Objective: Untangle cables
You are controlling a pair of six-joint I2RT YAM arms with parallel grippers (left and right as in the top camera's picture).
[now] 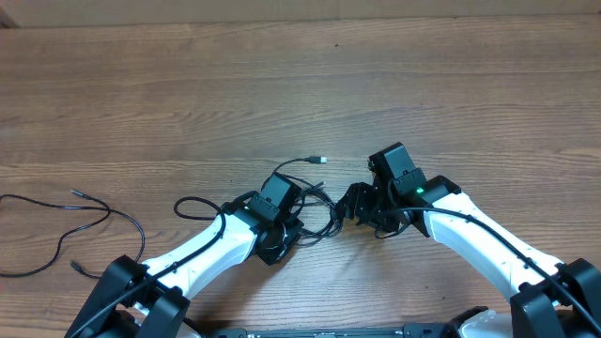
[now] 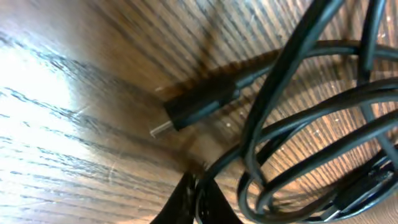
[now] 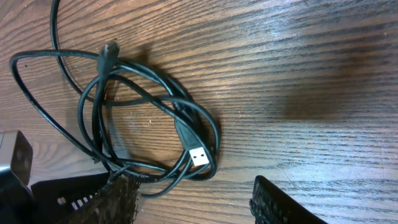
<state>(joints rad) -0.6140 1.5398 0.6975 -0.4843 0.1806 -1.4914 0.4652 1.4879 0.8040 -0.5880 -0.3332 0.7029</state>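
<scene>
A tangle of thin black cables (image 1: 319, 202) lies mid-table between my two grippers, and one USB plug end (image 1: 319, 161) sticks out behind it. My left gripper (image 1: 302, 222) is on the tangle's left side. In the left wrist view its fingers (image 2: 198, 199) are shut on one cable strand, with a small plug (image 2: 193, 109) and several loops (image 2: 298, 143) just ahead. My right gripper (image 1: 349, 208) is at the tangle's right edge. It stands open (image 3: 193, 202), and the USB plug (image 3: 199, 155) and the coil (image 3: 149, 118) lie just beyond its fingertips. One loop brushes the left finger (image 3: 106, 199).
A separate thin black cable (image 1: 84, 221) snakes across the far left of the wooden table (image 1: 300, 84), both its ends loose. Another loop (image 1: 192, 207) pokes out left of my left arm. Both arms reach in from the near edge.
</scene>
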